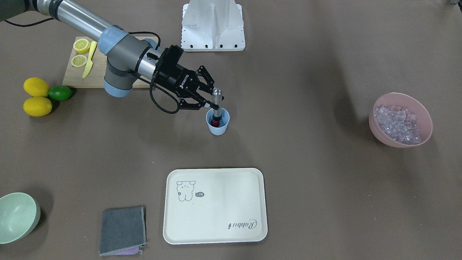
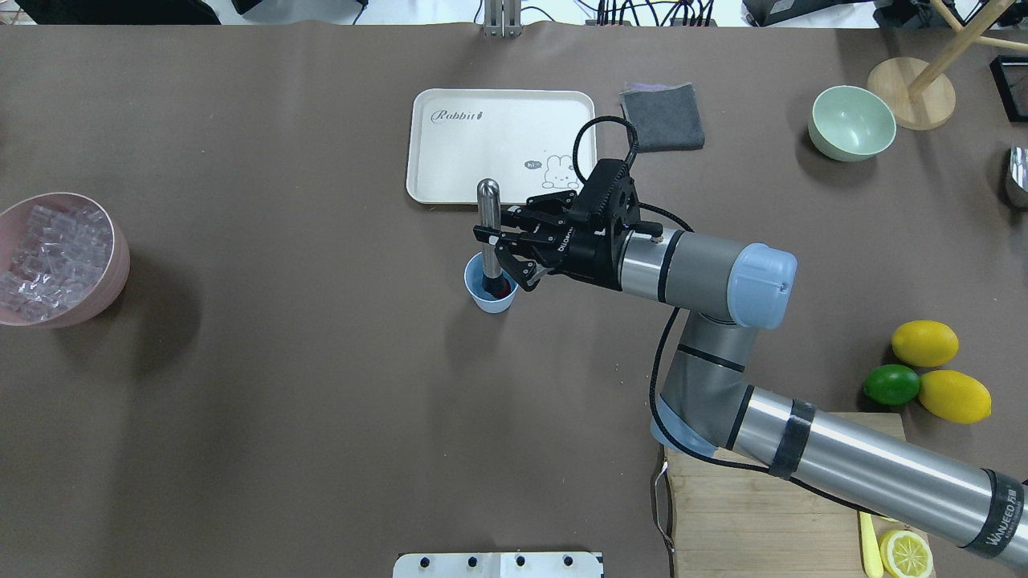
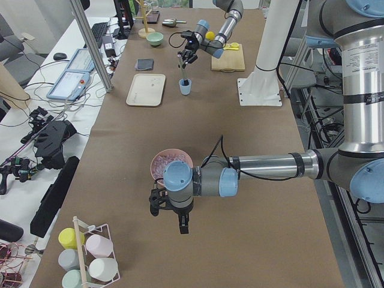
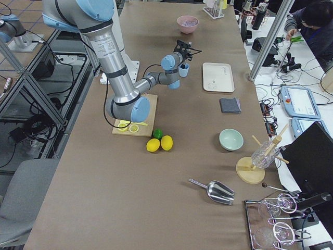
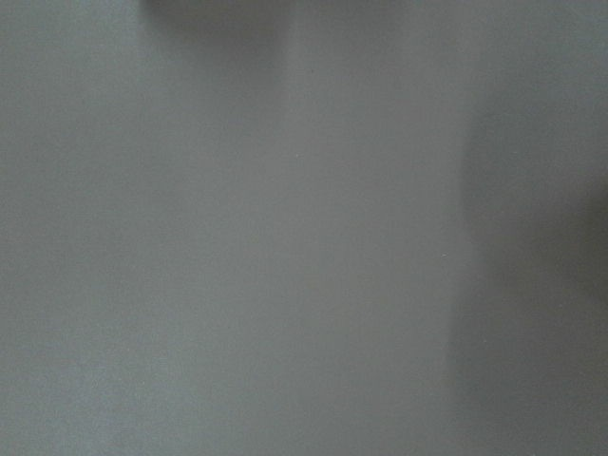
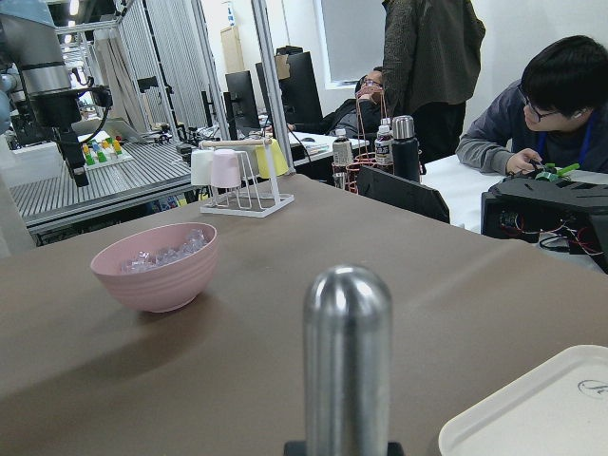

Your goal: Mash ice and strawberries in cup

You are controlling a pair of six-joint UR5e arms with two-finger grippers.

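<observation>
The light-blue cup (image 1: 217, 127) stands mid-table, also in the overhead view (image 2: 488, 300). A red strawberry (image 1: 215, 123) lies at its bottom. My right gripper (image 1: 213, 105) is shut on an upright steel muddler (image 1: 217, 96), whose lower end is in the cup on the strawberry. The muddler's rounded top stands in the lower middle of the right wrist view (image 6: 347, 323). The ice (image 1: 397, 123) is heaped in a pink bowl (image 1: 379, 134) far from the cup. I cannot make out any ice in the cup. My left gripper (image 3: 174, 217) hangs beside the pink bowl; it is open.
A cream tray (image 1: 216, 206), a grey cloth (image 1: 122, 229) and a pale green bowl (image 1: 16, 216) lie on the operators' side. Two lemons (image 1: 36, 97), a lime (image 1: 60, 93) and a cutting board (image 1: 77, 77) with lemon halves lie under the right arm.
</observation>
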